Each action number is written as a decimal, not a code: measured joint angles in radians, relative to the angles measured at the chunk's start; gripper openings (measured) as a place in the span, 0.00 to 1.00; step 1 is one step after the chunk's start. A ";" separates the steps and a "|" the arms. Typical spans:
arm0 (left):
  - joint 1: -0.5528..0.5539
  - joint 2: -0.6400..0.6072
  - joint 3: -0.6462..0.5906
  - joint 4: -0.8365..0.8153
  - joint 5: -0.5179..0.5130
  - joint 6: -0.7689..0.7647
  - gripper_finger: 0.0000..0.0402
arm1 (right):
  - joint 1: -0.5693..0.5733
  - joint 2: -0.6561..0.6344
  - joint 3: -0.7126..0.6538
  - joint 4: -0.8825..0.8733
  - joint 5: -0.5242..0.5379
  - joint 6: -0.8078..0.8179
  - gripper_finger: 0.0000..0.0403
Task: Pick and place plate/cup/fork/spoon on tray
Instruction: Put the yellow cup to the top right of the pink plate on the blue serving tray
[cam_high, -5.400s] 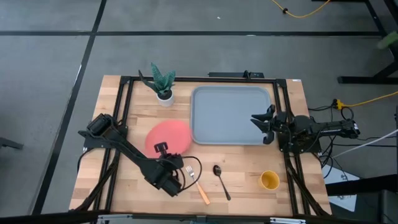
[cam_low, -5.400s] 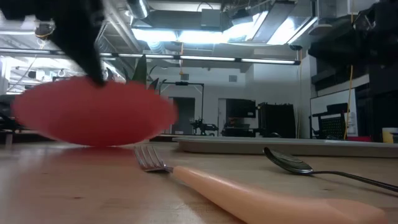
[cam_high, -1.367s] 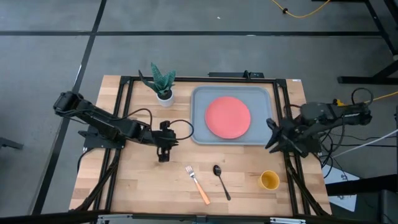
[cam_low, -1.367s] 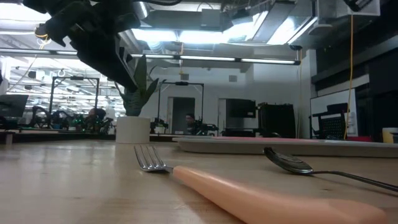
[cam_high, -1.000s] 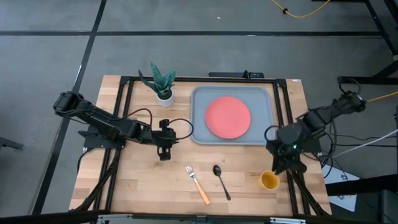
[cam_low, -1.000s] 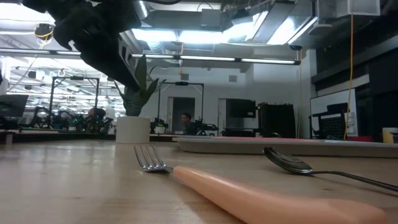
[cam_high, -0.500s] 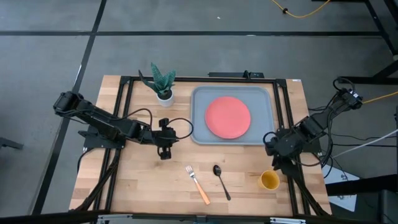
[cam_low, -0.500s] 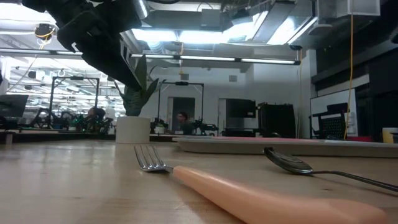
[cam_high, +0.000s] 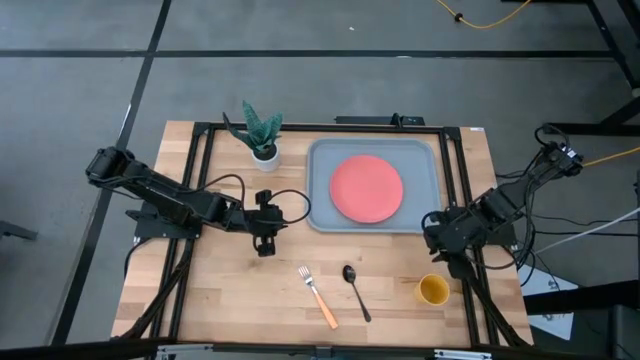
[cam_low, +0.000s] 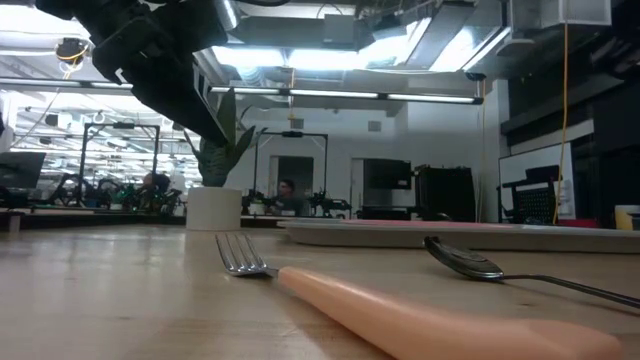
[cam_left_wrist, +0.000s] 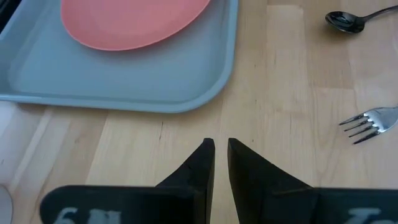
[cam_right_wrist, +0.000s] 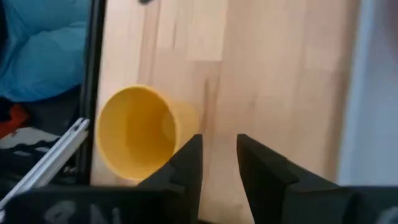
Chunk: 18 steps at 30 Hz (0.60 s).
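The coral-red plate (cam_high: 366, 188) lies flat in the light blue-grey tray (cam_high: 420, 218) at the table's far right. The yellow cup (cam_high: 433, 290) stands upright on the table near the front right corner. The tan-handled fork (cam_high: 317, 295) and the dark spoon (cam_high: 354, 290) lie on the wood near the front edge. My right gripper (cam_high: 446, 266) hovers just behind the cup, its fingers a little apart and empty; the cup shows beside them in the right wrist view (cam_right_wrist: 140, 134). My left gripper (cam_high: 262, 248) waits left of the tray, shut and empty (cam_left_wrist: 221, 149).
A small white pot with a green plant (cam_high: 264, 152) stands at the far edge, left of the tray. Black frame rails (cam_high: 195, 190) run along the table's sides. Bare wood lies between the left gripper and the fork.
My right gripper has gone from beside the tray's right rim toward the table's near edge, closer to the cup, and its arm has swung round. The plate has gone from left of the tray into it; the cup, fork and spoon have stayed in place.
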<state>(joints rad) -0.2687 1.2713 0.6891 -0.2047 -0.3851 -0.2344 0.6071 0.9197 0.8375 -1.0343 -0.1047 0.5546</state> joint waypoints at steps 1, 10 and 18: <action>0.000 0.000 0.000 0.000 0.000 0.000 0.10 | 0.000 0.009 0.000 0.006 -0.014 0.010 0.26; 0.000 0.000 0.000 0.000 0.000 0.000 0.10 | 0.003 0.142 0.000 0.011 -0.055 0.014 0.26; 0.000 0.000 0.000 0.000 0.000 0.000 0.10 | 0.044 0.204 0.000 0.043 -0.102 0.038 0.26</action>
<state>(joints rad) -0.2687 1.2713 0.6895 -0.2047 -0.3851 -0.2340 0.6515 1.1235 0.8375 -0.9913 -0.2066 0.5928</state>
